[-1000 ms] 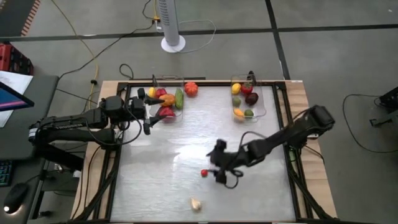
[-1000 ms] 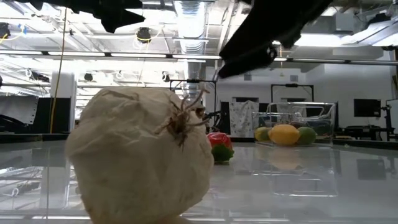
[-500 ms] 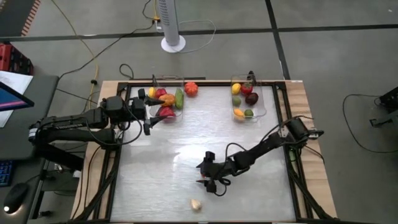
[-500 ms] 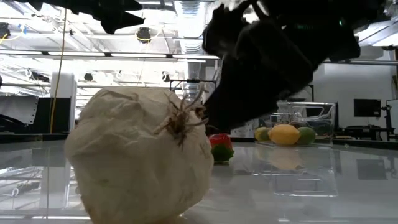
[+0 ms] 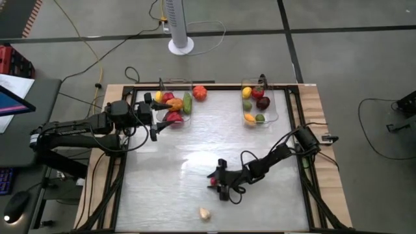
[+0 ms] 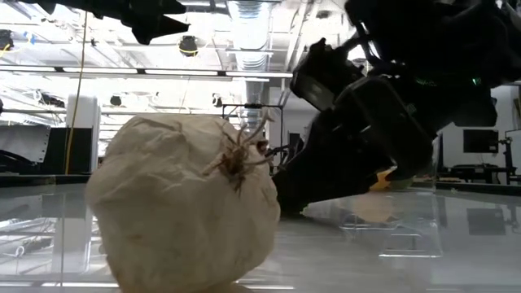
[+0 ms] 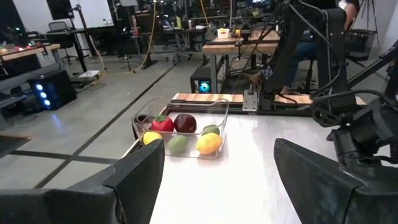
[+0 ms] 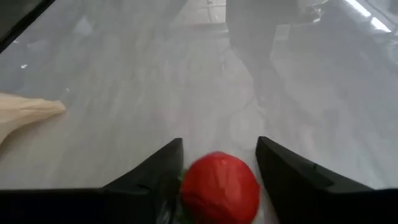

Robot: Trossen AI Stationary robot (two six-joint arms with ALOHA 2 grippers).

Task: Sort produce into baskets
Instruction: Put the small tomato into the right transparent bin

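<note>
A small red produce piece [image 8: 219, 186] with a green leaf lies on the table near its middle. My right gripper [image 5: 216, 182] is low over the table and open. Its fingers [image 8: 292, 180] stand on either side of the red piece. A pale whitish bulb [image 5: 205, 213] lies nearer the front edge; it also shows in the low view [image 6: 183, 212]. Two clear baskets at the back, the left one [image 5: 174, 104] and the right one [image 5: 259, 103], each hold several pieces. My left gripper [image 5: 155, 116] is open and empty beside the left basket. My right gripper's fingers come in at a downward slant, low over the table, and straddle the red piece [image 8: 219, 186], which rests on the table. Whether either finger touches it, I cannot tell.
An orange-red round piece [image 5: 199, 92] lies on the table just outside the left basket's right side. The right arm [image 5: 279, 156] stretches low across the table's right half. A fan base [image 5: 181, 45] stands beyond the far edge.
My right arm has come down low over the table, and its gripper has gone toward the table's left and near edges. Its open fingers now stand around the red piece, which has stayed in place.
</note>
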